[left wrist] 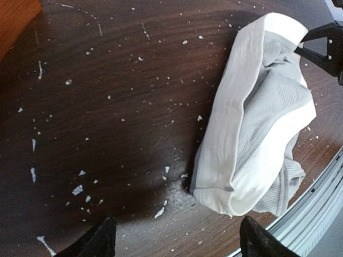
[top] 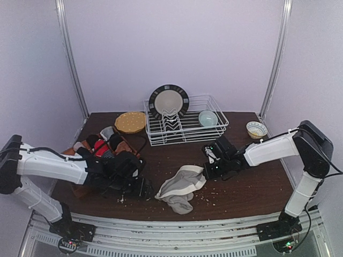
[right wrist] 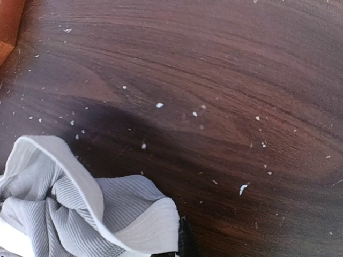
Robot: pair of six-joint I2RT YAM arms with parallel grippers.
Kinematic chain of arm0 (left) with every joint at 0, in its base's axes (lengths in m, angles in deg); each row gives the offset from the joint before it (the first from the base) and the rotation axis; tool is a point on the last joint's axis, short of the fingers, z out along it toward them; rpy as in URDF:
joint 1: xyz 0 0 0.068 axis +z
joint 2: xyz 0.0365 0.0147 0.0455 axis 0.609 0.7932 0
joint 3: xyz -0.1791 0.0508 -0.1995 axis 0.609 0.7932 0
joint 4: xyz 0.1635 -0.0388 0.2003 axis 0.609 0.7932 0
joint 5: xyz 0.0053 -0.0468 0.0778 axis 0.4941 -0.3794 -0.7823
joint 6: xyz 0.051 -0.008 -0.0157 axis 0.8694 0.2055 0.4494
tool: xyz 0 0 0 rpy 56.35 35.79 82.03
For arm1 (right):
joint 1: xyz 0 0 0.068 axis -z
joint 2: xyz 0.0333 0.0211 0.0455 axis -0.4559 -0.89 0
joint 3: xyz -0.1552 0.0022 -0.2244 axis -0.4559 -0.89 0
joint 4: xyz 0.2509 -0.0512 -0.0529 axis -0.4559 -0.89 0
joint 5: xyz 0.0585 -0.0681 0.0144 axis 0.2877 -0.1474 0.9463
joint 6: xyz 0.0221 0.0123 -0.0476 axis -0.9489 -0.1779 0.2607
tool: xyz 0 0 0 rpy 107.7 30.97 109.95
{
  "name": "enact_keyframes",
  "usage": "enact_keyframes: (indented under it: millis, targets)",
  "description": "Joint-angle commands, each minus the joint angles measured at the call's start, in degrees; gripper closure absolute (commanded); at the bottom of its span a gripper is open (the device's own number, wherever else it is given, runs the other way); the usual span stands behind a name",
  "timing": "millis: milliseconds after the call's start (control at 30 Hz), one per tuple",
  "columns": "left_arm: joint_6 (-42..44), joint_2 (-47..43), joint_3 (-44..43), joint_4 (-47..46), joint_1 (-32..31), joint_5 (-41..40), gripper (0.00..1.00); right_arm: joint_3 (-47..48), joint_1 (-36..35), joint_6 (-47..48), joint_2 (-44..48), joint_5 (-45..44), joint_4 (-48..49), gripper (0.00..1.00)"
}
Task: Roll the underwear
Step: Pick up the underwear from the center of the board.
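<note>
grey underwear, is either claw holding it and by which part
The right claw is shut on the grey underwear, pinching the edge of its white waistband. The left claw is open and holds nothing.

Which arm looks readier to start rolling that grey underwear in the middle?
Right, probably. The right gripper is shut at the waistband edge of the grey underwear, seemingly pinching it; the left gripper hangs open beside the cloth, touching nothing.

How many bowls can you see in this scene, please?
2: a pale blue bowl in the right end of the wire dish rack, and a small patterned bowl on the table just right of the rack. No others show.
</note>
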State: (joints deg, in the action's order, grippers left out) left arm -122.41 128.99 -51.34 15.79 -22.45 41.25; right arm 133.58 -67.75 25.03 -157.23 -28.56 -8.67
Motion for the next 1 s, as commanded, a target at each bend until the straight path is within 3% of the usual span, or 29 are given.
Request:
enact_keyframes:
  millis: [0,300,367,433,567,767,967]
  targets:
    - [-1.36,4.91,-3.13,-3.82,-0.42,3.87,0.23,-1.93,-0.5,-0.18,4.07,-1.84,0.99,1.0]
    - [-0.75,14.01,-9.57,-6.03,-0.59,8.64,0.23,-3.49,-0.9,-0.04,7.04,-2.11,-1.22,1.0]
    - [-1.1,15.05,-9.49,-5.88,-0.68,8.1,0.27,-3.62,-0.91,-0.17,6.84,-1.98,-1.34,1.0]
    - [-1.2,15.3,-9.29,-5.06,-0.68,6.33,0.39,-3.84,-1.02,-0.4,7.18,-1.85,-1.24,1.0]
    - [-0.81,15.26,-9.5,-1.91,-0.68,-1.07,0.97,-5.81,-1.53,-0.72,11.08,-3.04,-1.07,1.0]
    - [2.9,7.31,-10.69,1.23,-2.2,-7.04,1.0,-7.57,-3.47,-1.52,27.68,-7.14,-10.24,1.0]
    - [9.88,-7.15,-17.13,11.07,-5.67,-11.52,1.0,0.96,-7.7,-1.31,43.22,-15.03,-28.95,1.0]
